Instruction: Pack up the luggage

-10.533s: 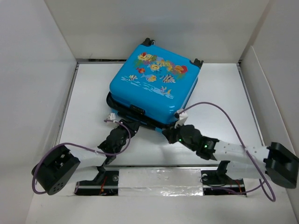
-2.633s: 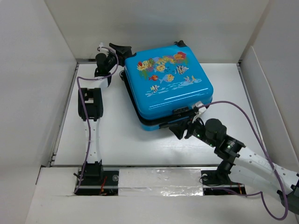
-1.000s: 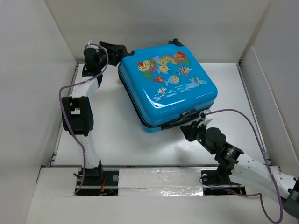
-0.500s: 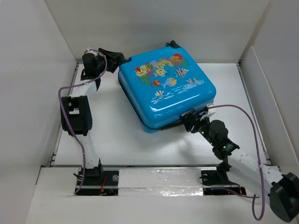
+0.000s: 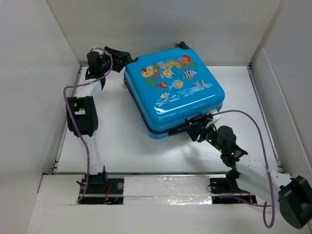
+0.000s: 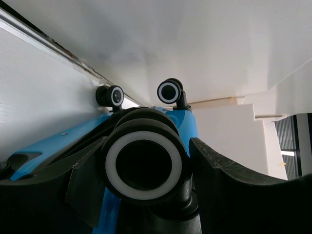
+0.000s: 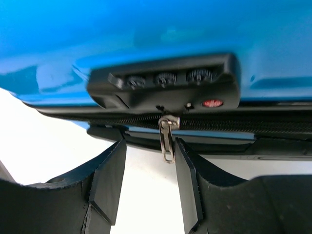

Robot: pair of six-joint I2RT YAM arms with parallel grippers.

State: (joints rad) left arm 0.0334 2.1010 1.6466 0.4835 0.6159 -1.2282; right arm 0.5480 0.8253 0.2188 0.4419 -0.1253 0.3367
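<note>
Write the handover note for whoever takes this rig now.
Left hand: shut on a far caster wheel, steadying the luggage.
Right hand: open, zipper pull between its fingers, not touched.
Luggage: flat on the table, lid down, print up.
Done: pull sits under the combination lock.
Left: check the zip all round, then release the wheel.

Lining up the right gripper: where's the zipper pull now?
Right wrist view: the luggage's zipper pull hangs below the combination lock, between the right gripper's open fingers.

right gripper (image 7: 146,183) jaws stand apart, close under the blue luggage (image 7: 146,34) by its black combination lock (image 7: 165,83). silver zipper pull (image 7: 167,139) hangs between the fingers.
</note>
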